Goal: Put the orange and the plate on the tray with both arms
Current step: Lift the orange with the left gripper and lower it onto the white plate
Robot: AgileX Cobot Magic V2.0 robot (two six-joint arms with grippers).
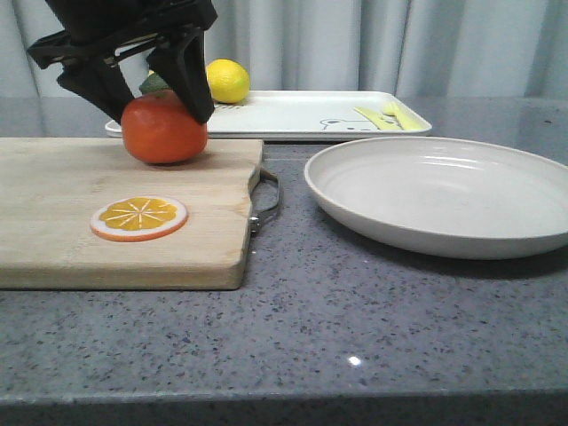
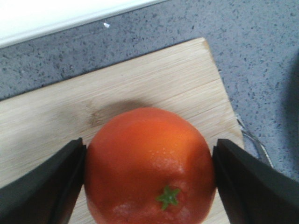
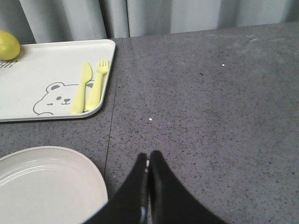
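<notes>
Front view: the left claw (image 1: 160,106) reaches down onto the wooden cutting board (image 1: 124,222) and grasps the orange (image 1: 162,129), one black finger on each side of the fruit. The orange sits at the far part of the board, and an orange slice (image 1: 139,217) lies flat nearer the board's front edge. To the right of the board, just past its metal handle (image 1: 266,197), the plate (image 1: 444,191) rests on the grey tabletop (image 1: 337,328). Behind the board lies the tray (image 1: 293,115), with a lemon (image 1: 228,80) on its left part and a yellow fork (image 1: 399,114) and knife (image 1: 374,117) on its right part.

Left wrist view: the orange (image 2: 149,163) fills the gap between the two fingers (image 2: 51,186), which touch its sides; the green stem mark faces the camera. The board (image 2: 140,88) lies under the fruit, and the tray's white edge (image 2: 46,18) shows beyond it.

Right wrist view: the right claw (image 3: 148,177) is clenched, its fingers pressed together with nothing between them, above bare tabletop (image 3: 210,102) beside the plate (image 3: 46,182). Beyond the plate lies the tray (image 3: 46,74) with its bear drawing (image 3: 53,98), the knife (image 3: 80,93), the fork (image 3: 97,84) and the lemon (image 3: 8,45)
</notes>
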